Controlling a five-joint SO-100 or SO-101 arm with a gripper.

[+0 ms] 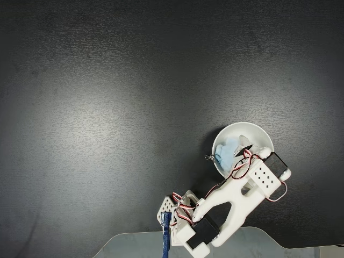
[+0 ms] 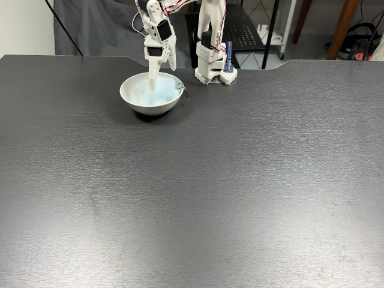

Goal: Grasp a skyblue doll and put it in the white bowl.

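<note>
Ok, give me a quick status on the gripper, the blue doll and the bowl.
Gripper down inside the white bowl, open or shut unclear. Skyblue doll in the bowl, key ring over the rim. Nothing in the way on the dark table.

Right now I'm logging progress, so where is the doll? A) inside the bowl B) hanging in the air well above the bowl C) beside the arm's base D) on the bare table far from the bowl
A: in both fixed views the pale blue doll lies within the rim of the bowl, with the gripper reaching down into the bowl over it.
</note>
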